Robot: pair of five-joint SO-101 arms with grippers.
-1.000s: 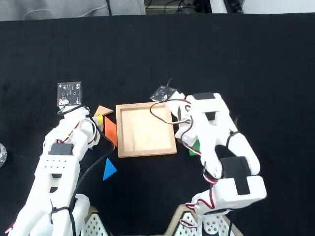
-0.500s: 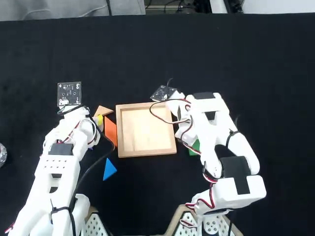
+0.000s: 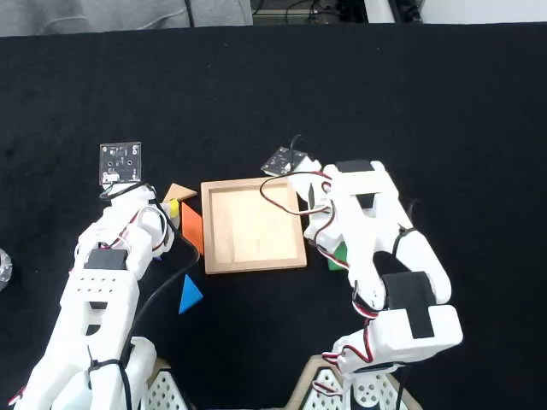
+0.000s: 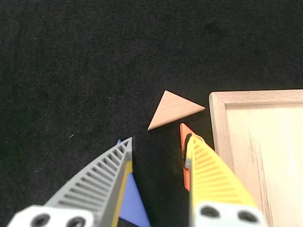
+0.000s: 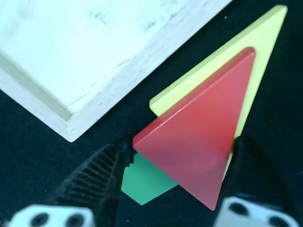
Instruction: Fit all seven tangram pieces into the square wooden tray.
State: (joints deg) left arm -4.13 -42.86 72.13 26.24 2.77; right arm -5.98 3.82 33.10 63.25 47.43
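The square wooden tray lies mid-table with nothing in it. My right gripper hangs just off the tray's right side. Its black fingers press on two sides of a red triangle, which rests on a yellow triangle and a green piece. My left gripper is open and low over the cloth left of the tray. A wood-coloured triangle lies ahead of it, an orange piece by one finger and a blue piece under the other.
A lone blue triangle lies toward the front, left of the tray. A small circuit board sits at the back left. Another board and wires sit behind the tray. Black cloth covers the table, open at the far side.
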